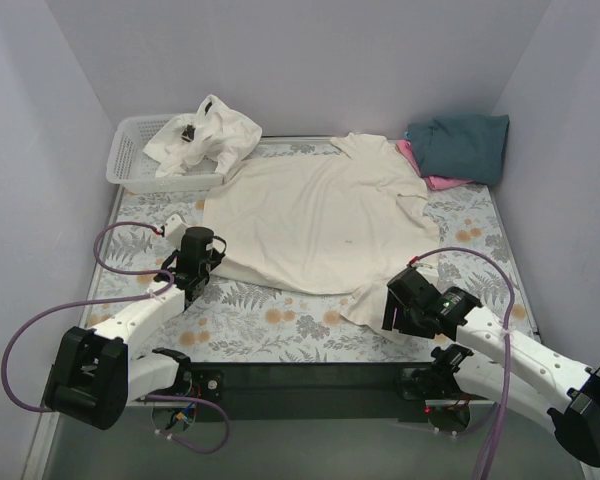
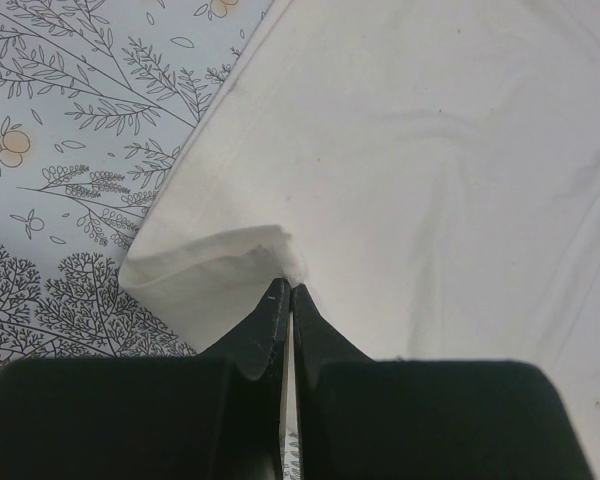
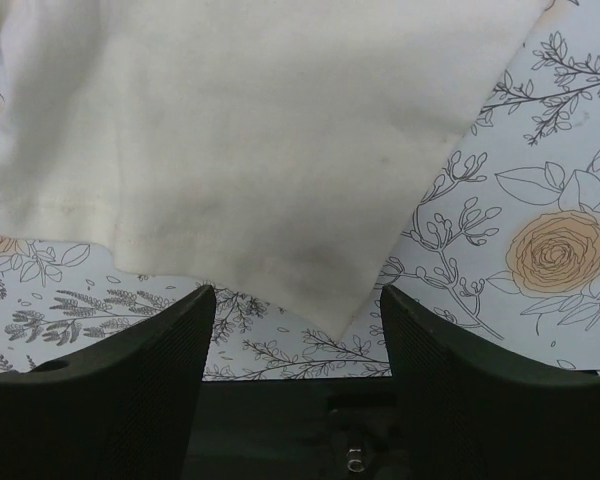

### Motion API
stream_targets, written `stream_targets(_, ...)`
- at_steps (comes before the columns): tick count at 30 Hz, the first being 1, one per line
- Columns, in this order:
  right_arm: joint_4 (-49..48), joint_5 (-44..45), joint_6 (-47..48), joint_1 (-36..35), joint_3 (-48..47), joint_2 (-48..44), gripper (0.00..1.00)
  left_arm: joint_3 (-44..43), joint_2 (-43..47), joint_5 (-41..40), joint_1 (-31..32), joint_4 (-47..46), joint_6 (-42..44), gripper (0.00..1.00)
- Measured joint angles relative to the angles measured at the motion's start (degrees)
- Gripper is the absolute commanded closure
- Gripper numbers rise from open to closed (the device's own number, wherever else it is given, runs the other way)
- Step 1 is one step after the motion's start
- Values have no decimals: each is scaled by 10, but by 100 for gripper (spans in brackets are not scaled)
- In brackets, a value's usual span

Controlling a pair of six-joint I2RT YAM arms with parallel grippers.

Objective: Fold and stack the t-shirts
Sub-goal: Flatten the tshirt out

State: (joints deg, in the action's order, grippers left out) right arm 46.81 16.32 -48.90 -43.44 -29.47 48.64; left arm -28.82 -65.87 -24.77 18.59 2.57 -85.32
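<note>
Cream cotton tee (image 1: 320, 215), soft and matte, is spread nearly flat on the floral counter (image 1: 280, 325). One near hem corner, bunched into a small fold, is clamped between the left fingers (image 2: 273, 315); the right fingers (image 3: 150, 350) are set apart astride the other stitched corner. For a clean fold, both corners should be gripped and lifted evenly. Teal tee (image 1: 460, 145) is stacked on pink tee (image 1: 442, 183) at far right.

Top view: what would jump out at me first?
A big cream t-shirt spread flat across the flowery table. The left gripper pinches its near-left corner, and the open right gripper straddles its near-right corner. A folded teal t-shirt sits on a pink t-shirt at the far right.
</note>
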Motion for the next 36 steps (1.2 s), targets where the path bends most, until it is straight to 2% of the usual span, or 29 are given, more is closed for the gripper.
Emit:
stream_targets(9,8,18,-76,-12,41,-62,43,0,-3,0,0,-1,1,100)
stream_targets(20,10,24,-110,-24,41,-31,48,0,-5,0,0,-1,5,100)
stream_targets(24,12,24,-123,-36,41,-32,60,0,-5,0,0,-1,5,100)
stream_targets(25,12,24,-127,-40,41,-32,66,0,-5,0,0,-1,5,100)
stream_targets(30,13,22,-144,-59,41,-23,77,0,-5,0,0,-1,5,100)
stream_targets(36,14,19,-155,-70,41,-14,84,0,-9,0,0,-1,5,100)
